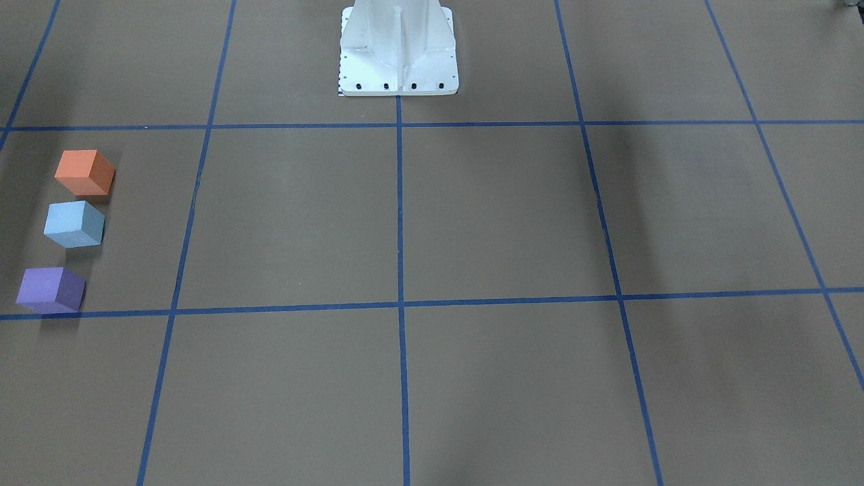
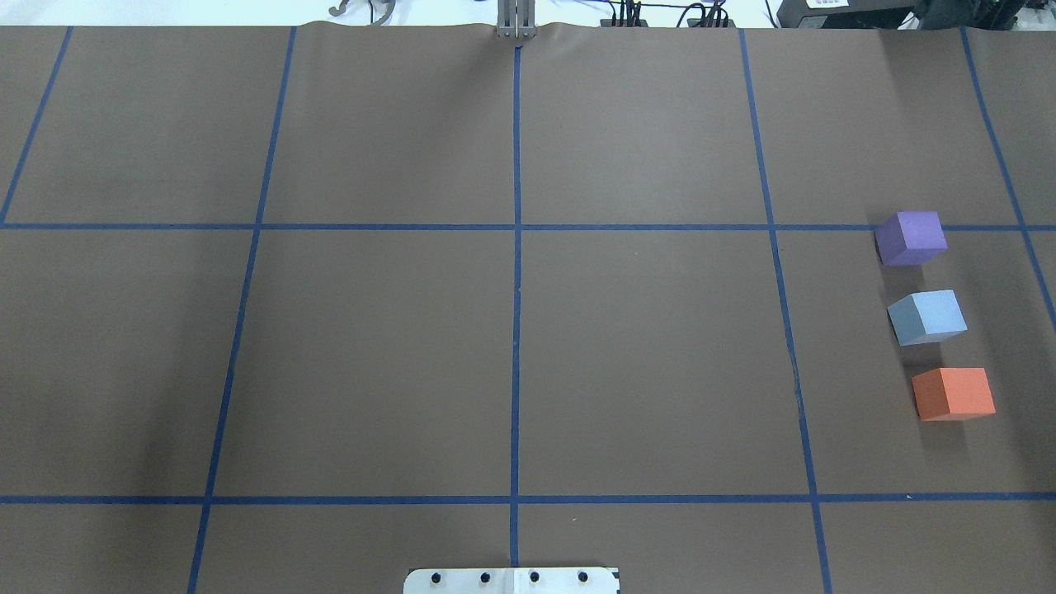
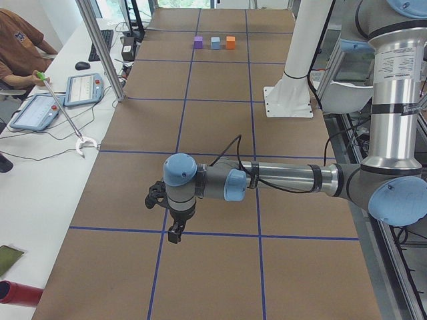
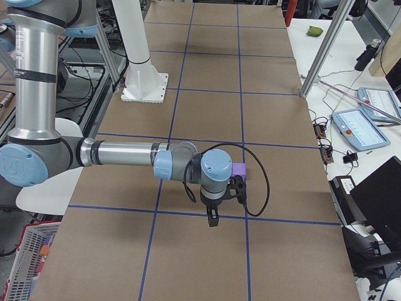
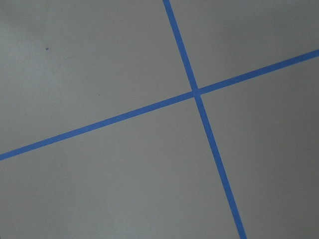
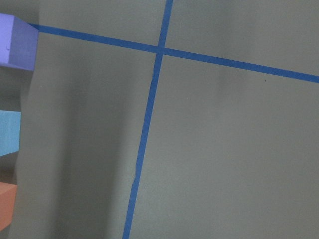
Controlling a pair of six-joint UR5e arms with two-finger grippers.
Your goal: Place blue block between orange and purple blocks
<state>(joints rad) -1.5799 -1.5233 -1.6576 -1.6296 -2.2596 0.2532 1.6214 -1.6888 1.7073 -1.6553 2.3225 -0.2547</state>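
The blue block (image 2: 926, 317) sits on the brown table between the purple block (image 2: 910, 238) and the orange block (image 2: 953, 393), in a row with gaps, on my right side. The row also shows in the front view: orange (image 1: 84, 172), blue (image 1: 74, 224), purple (image 1: 50, 289). The right wrist view catches their edges: purple (image 6: 17, 42), blue (image 6: 9, 132), orange (image 6: 7, 204). My left gripper (image 3: 175, 233) hangs above the table, far from the blocks. My right gripper (image 4: 213, 218) hangs near the purple block (image 4: 239, 169). I cannot tell whether either is open or shut.
The white robot base (image 1: 398, 54) stands at the table's middle edge. Blue tape lines (image 2: 516, 247) form a grid on the brown paper. An operator (image 3: 20, 47) and tablets (image 3: 83, 89) are at a side desk.
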